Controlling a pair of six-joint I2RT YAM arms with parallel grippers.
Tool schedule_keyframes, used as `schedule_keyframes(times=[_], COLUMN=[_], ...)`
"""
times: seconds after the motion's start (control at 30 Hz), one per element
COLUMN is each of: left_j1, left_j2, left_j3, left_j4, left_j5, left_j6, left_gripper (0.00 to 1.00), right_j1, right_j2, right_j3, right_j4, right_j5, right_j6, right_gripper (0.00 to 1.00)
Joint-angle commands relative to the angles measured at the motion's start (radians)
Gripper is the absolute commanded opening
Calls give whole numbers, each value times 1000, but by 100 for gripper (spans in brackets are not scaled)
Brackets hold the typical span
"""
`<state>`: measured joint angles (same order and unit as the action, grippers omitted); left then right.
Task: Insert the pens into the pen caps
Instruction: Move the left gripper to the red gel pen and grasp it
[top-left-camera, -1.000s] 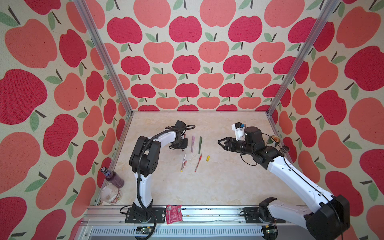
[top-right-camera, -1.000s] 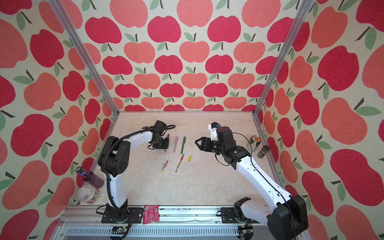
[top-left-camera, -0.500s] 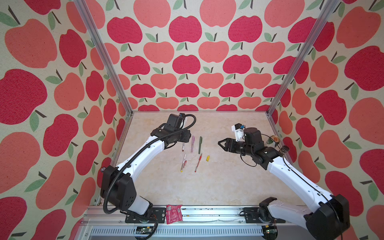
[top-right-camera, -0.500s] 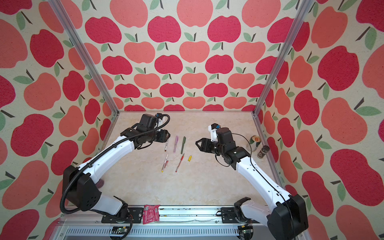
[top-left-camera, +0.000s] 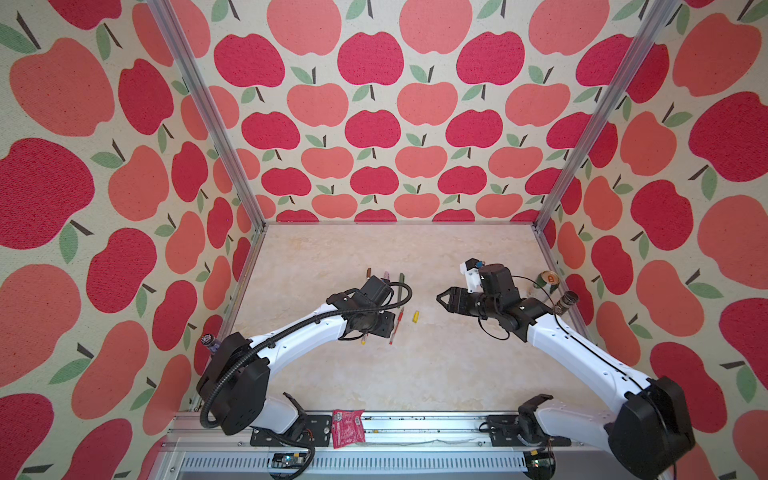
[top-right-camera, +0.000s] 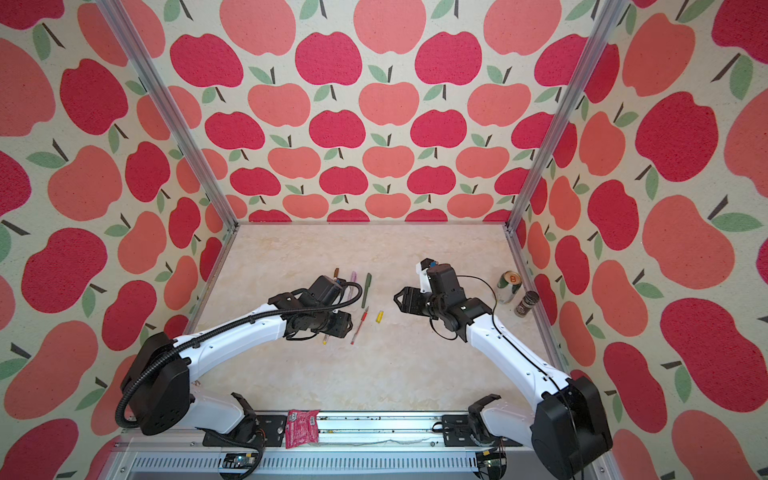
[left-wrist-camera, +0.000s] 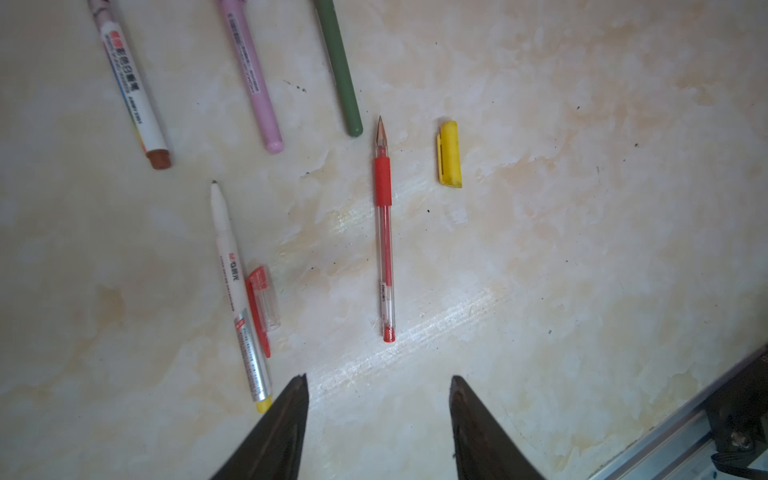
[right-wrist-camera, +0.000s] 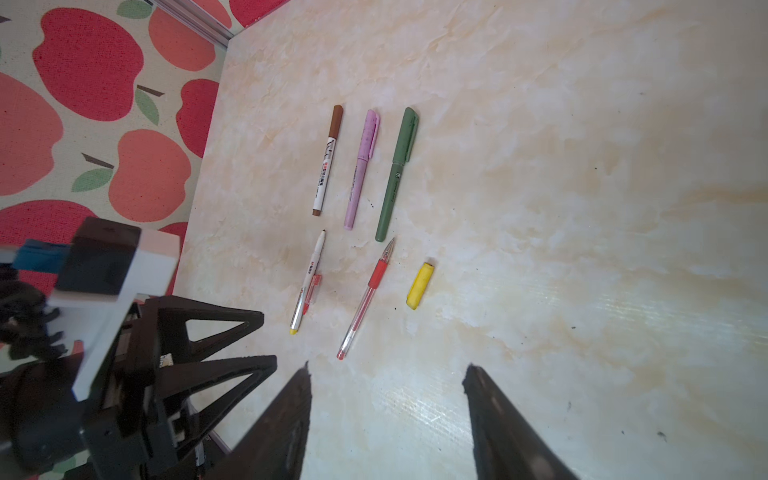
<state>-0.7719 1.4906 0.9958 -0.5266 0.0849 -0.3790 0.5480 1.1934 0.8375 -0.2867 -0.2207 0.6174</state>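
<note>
In the back row lie three capped pens: a white one with a brown cap (right-wrist-camera: 326, 162), a lilac one (right-wrist-camera: 360, 166) and a dark green one (right-wrist-camera: 397, 174). In front of them lie an uncapped white pen with yellow trim (left-wrist-camera: 237, 286), a red cap (left-wrist-camera: 264, 299) touching its side, an uncapped red pen (left-wrist-camera: 384, 232) and a yellow cap (left-wrist-camera: 449, 153). My left gripper (left-wrist-camera: 379, 380) hangs open and empty above the near ends of the white and red pens. My right gripper (right-wrist-camera: 388, 370) is open and empty, raised to the right of the yellow cap (top-left-camera: 415, 316).
A green can (top-left-camera: 547, 282) and a dark jar (top-left-camera: 567, 300) stand by the right wall. A bottle (top-left-camera: 208, 343) stands at the left wall near the front. A red packet (top-left-camera: 348, 428) lies on the front rail. Patterned walls close in three sides.
My left gripper has opened and drawn back from the back row to the near ends of the front pens, leaving the brown-capped pen lying there. The right arm has moved slightly toward the front.
</note>
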Motion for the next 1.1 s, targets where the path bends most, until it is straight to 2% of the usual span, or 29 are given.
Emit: schedule_keyframes(times=[0.0,0.3,0.43,0.57,0.87,1.07], left_j1=[-39,-54,-54,-53,-53,-55], left_j2=[92,308,380,424,430,376], left_j3=[54,152,199,222,226,196], left_j4=[11,31,0,-29,-58,-52], left_j5=[-51,-58,-83,-103,-108,-62], left_j6=[-32,-33,-11,0,5,12], left_gripper=[57,55,52,44,13,6], right_j1=[7,6,5,-2,-13,-16], right_j2=[-16,-61,-75,-83,-84,-80], right_j3=[-2,-2,2,6,16,26], right_j4=[-14,-32,-47,-57,-56,-57], right_j5=[19,27,32,32,30,29], right_j6=[-10,-16,-28,-36,-41,-43], right_gripper=[62,62,62,63,63,63])
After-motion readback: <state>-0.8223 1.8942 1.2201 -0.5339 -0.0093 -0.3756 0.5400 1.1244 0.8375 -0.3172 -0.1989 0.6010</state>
